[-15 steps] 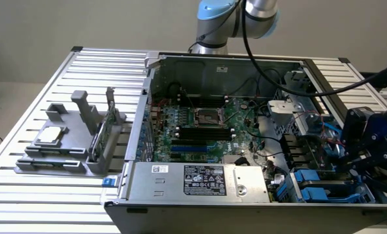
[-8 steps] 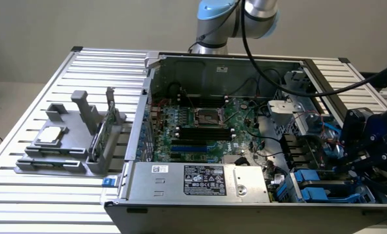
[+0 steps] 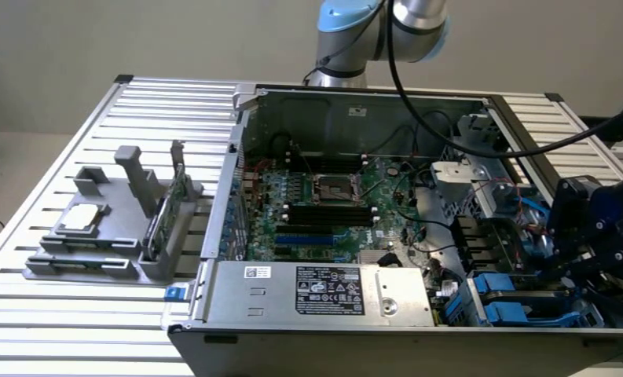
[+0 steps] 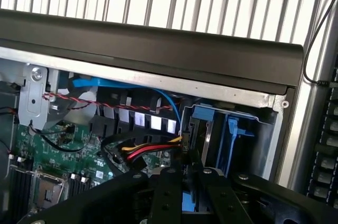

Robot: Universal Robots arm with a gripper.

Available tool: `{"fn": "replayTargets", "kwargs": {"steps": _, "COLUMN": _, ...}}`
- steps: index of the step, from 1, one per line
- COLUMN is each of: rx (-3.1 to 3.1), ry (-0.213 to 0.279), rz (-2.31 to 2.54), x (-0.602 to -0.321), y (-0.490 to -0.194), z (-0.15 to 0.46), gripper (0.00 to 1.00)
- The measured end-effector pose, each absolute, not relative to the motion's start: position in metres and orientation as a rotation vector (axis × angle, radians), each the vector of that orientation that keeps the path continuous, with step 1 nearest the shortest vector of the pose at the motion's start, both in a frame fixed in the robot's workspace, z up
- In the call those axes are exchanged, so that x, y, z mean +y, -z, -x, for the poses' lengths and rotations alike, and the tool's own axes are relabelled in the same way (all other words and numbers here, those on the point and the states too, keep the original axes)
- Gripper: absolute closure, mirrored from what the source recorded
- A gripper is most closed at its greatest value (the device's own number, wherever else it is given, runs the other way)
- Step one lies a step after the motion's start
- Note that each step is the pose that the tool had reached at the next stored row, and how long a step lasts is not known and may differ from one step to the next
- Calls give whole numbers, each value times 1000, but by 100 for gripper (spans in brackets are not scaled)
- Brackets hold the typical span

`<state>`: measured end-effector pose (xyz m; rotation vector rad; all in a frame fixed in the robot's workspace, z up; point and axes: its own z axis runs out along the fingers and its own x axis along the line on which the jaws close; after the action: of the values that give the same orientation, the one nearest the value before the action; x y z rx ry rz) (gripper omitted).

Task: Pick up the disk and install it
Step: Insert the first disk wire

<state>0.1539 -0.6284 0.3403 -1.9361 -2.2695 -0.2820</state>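
Slatted table [image 3: 38, 204]. Open computer case [image 3: 353, 102] on it. Drive bay [image 4: 266, 129] in the case corner at the exterior view's right. Gripper [image 4: 189, 182] over that bay; I see its fingers pinched narrow. The disk [image 4: 189, 203], blue rail clamped between them.

Open computer case [image 3: 353, 118] and grey, possibly plastic, rack [image 3: 112, 263] on slatted table [image 3: 81, 330].
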Motion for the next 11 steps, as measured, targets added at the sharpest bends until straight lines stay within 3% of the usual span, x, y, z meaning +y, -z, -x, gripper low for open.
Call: {"fn": "replayTargets", "kwargs": {"steps": 11, "rx": -2280, "ry": 302, "rz": 1945, "x": -631, "y": -340, "z": -153, "gripper": 83}}
